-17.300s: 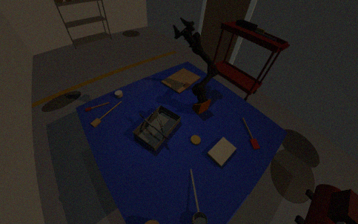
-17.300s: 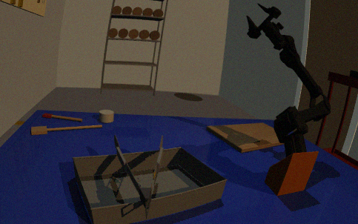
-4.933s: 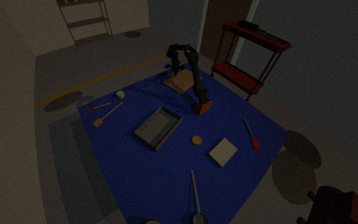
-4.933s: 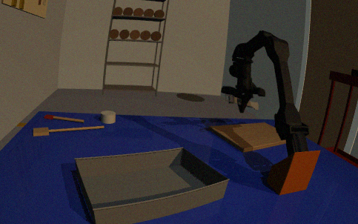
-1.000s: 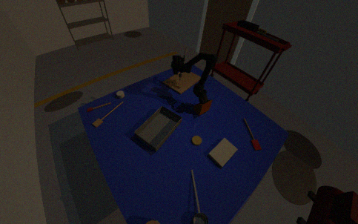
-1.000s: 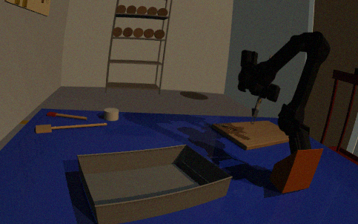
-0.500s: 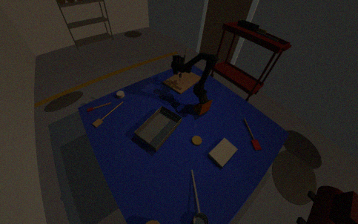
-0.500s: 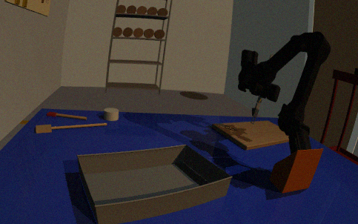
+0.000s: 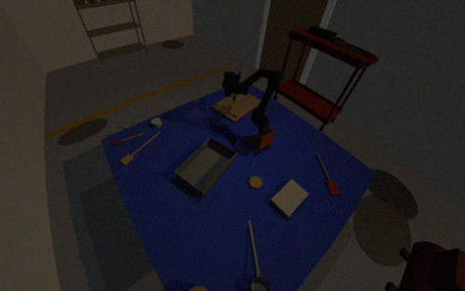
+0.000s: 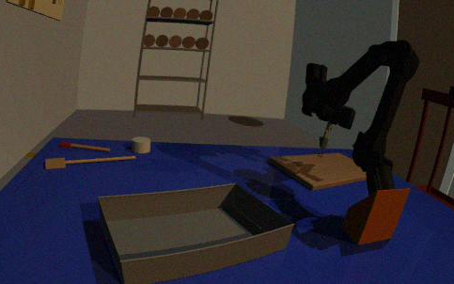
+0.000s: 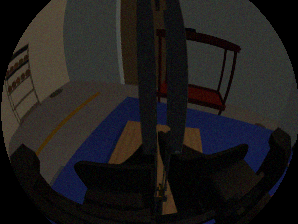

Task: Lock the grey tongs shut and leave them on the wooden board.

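The gripper [image 10: 321, 111] [image 11: 161, 149] is shut on the grey tongs [image 10: 327, 132] [image 11: 175, 90], above the wooden board [image 9: 250, 102] [image 10: 341, 168] [image 11: 131, 139]. In the wrist view the two long tong arms run up past the fingers, close together and nearly parallel. The hinge end hangs below the fingers, low over the board. Whether it touches the wood, and whether the lock has caught, cannot be told. The gripper hides part of the tongs. The roasting tin [image 9: 189, 184] [image 10: 205, 260] holds no tongs.
An orange block [image 9: 265, 140] [image 10: 385, 218] is at the arm's base. A white cup-like thing [image 9: 156, 122] [image 10: 141, 145], a wooden spatula [image 9: 126, 159] [image 10: 55, 163] and a red-ended tool [image 9: 116, 143] lie left. A pale box [image 9: 289, 197] and a yellow disc [image 9: 255, 182] lie in front.
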`<state>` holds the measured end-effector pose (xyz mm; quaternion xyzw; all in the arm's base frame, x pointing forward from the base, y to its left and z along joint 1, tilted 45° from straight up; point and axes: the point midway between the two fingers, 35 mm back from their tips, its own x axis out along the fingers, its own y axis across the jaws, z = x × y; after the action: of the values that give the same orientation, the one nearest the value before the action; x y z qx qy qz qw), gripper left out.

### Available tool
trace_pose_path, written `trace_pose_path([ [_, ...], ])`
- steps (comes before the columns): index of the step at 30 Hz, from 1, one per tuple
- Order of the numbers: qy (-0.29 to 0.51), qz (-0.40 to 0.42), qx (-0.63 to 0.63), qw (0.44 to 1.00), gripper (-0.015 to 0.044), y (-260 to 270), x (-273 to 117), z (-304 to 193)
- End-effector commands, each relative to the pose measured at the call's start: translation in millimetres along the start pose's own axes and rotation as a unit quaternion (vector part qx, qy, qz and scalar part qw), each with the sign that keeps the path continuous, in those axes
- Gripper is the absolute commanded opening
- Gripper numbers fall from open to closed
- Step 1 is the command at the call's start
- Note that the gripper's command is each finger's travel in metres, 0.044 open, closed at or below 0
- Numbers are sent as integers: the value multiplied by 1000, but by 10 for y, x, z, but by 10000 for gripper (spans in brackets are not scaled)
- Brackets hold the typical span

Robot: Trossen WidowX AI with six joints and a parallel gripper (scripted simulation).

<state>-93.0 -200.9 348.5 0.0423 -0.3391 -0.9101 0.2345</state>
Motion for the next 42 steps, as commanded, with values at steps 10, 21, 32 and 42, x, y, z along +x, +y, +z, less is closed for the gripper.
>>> trace_pose_path([
  [10,12,42,-62,997,-150,270,207,70],
  [21,72,85,-137,984,-150,489,492,65],
  [32,176,98,-188,961,-150,491,696,6],
  [42,291,88,-193,933,-150,350,743,-29],
])
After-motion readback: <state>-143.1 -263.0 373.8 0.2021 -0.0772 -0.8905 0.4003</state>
